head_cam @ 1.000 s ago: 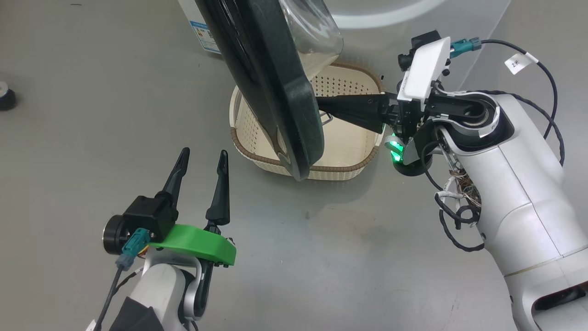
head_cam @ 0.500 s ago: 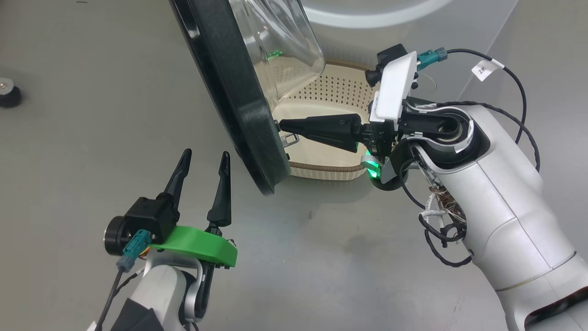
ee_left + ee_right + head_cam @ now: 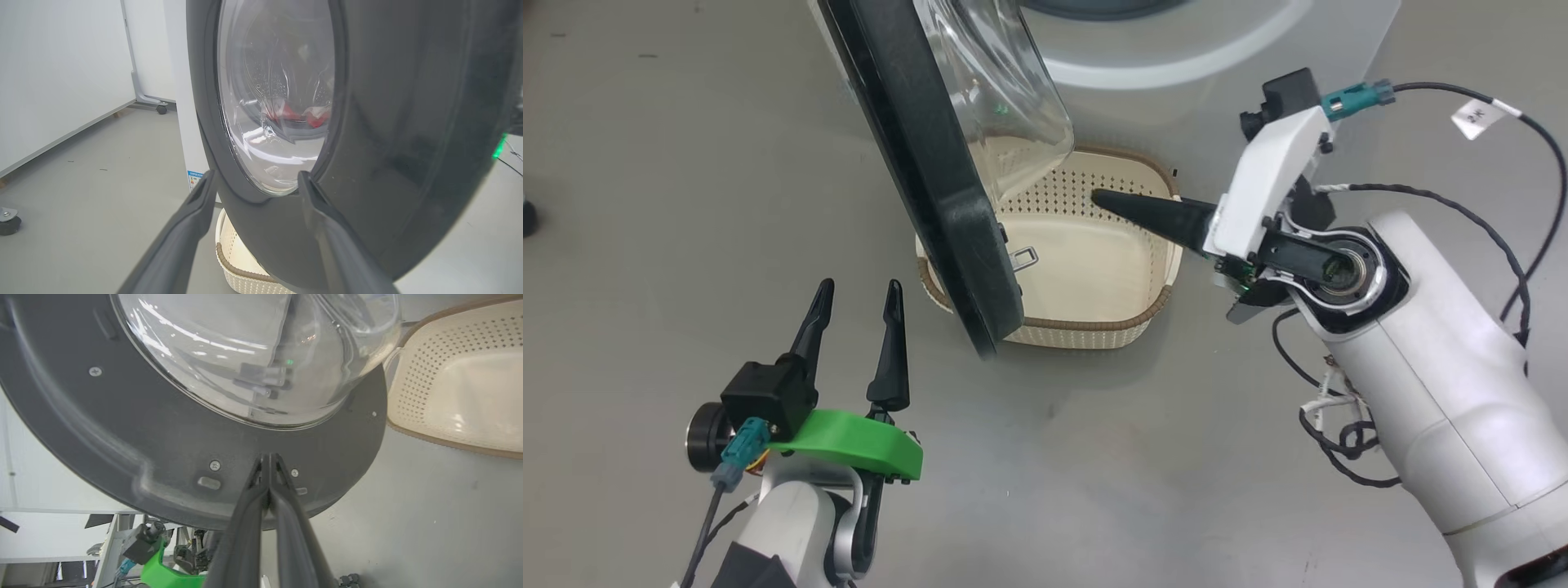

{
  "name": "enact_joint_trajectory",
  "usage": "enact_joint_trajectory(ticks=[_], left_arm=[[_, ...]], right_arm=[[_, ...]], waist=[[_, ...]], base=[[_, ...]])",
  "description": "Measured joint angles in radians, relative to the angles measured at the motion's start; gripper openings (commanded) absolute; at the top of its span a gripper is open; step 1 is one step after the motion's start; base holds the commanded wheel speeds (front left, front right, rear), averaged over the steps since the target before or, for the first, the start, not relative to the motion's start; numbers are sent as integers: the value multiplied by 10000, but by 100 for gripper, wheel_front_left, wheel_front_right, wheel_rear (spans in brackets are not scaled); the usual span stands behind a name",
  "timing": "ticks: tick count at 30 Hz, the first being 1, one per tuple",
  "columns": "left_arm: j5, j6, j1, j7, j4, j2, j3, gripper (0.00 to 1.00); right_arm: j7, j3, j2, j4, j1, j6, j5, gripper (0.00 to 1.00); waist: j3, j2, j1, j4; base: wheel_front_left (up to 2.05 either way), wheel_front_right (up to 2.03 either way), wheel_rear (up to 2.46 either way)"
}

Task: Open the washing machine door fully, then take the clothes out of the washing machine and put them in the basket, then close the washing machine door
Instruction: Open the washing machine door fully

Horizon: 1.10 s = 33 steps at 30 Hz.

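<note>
- Right gripper [image 3: 1104, 198]: both dark fingers are pressed together into a single point and pinch nothing. In the head view the tip hangs over the basket [image 3: 1094, 331], on the inner side of the washing machine door [image 3: 931, 180] and clear of its rim.
- Right wrist view: the closed right gripper [image 3: 269, 458] points at the door's [image 3: 122, 437] dark inner face, just below the clear glass bowl. Contact cannot be judged from this view.
- Left gripper [image 3: 859, 287]: fingers are spread apart and hold nothing. It sits low at the left above the grey floor [image 3: 645, 204], on the door's outer side.
- Left wrist view: the spread left gripper [image 3: 256, 176] faces the door's [image 3: 408, 122] glossy outer rim.
- Door position: swung out from the washing machine [image 3: 1201, 73], with its lower edge over the basket's left part. A metal latch loop [image 3: 1023, 257] projects from its inner edge.
- Clothes [image 3: 284, 113]: red patches show through the door glass, inside the drum.
- Basket [image 3: 241, 267]: it stands on the floor directly before the washing machine [image 3: 182, 81], and its perforated cream wall [image 3: 429, 375] lies beside the door.
</note>
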Motion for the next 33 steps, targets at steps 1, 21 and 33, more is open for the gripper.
enact_joint_trajectory(ticks=[1,21,33], left_arm=[[2,0,37,0,27,0,2,100],[721,0,857,0,303,15,957,100],[721,0,1237,0,245,29,1206,100]], right_arm=[[-299,10,-174,10,93,211,-332,0],[-6621,1404,-2508,-894,2210,422,-6845,0],[-9177,583,-2982,-940,3722,-744,-7593,0]], waist=[[-71,0,0,-54],[-1626,0,0,-1406],[-2089,0,0,-1972]], base=[[0,0,0],[0,0,0],[0,0,0]])
